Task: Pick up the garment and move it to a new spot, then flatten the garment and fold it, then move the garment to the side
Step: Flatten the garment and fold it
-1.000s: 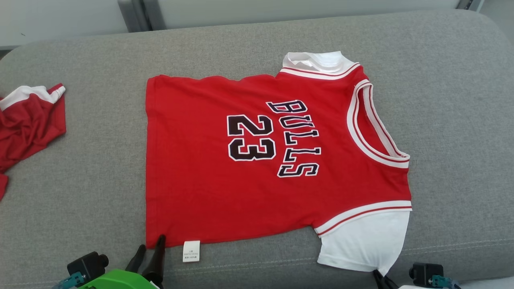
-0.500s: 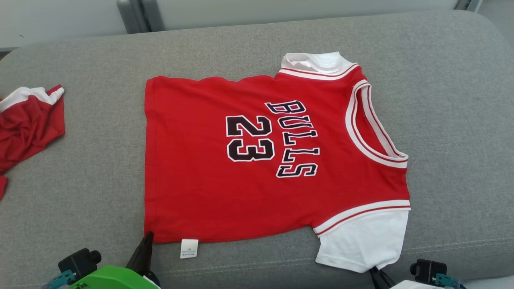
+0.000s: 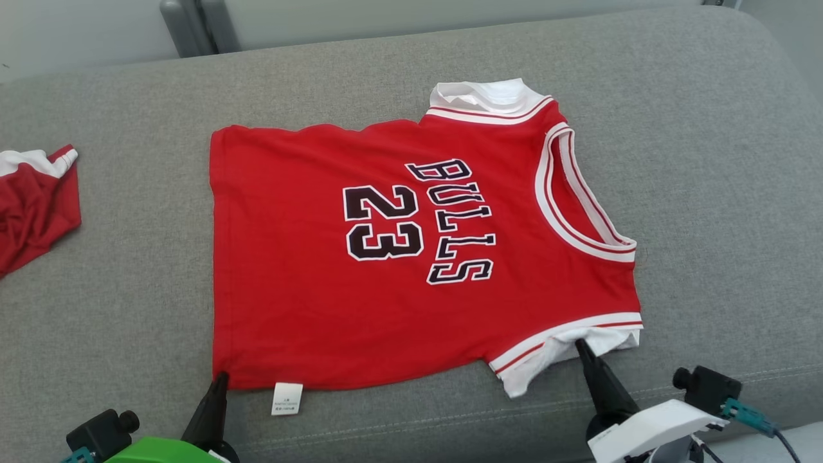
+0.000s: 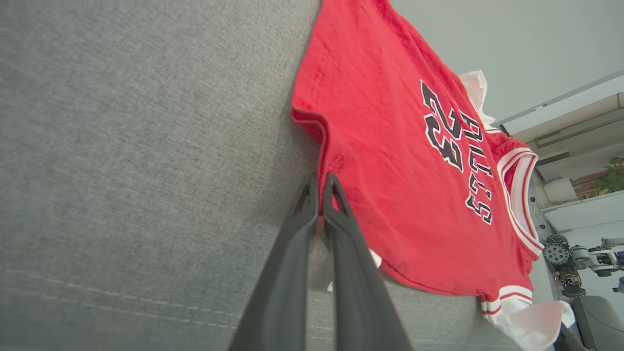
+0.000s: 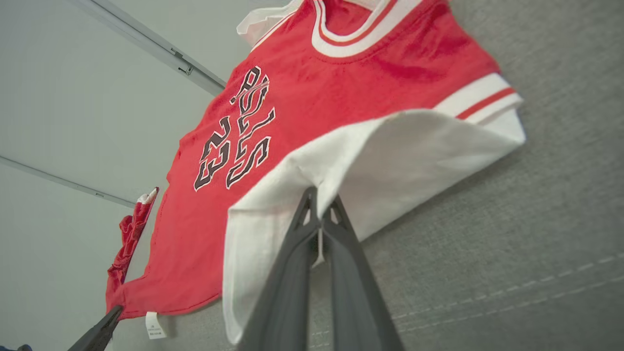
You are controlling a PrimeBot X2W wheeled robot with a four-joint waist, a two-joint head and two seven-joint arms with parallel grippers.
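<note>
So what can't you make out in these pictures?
- Tag print: too small to read, head view.
- Second red garment: cut off by the head view's left edge.
- Jersey underside: hidden against the sofa, every view.
- Clutter: small and blurred, left wrist view's right edge.

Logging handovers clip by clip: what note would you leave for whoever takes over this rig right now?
Left gripper: shut on the near hem corner of the jersey.
Right gripper: shut on the white sleeve, which is bunched at the grip.
The jersey lies spread flat, print up, in the middle of the grey sofa; a second red garment lies at the far left.
Done: placed and flattened.
Left: fold it, probably by carrying both gripped points across, then move it to the side.
</note>
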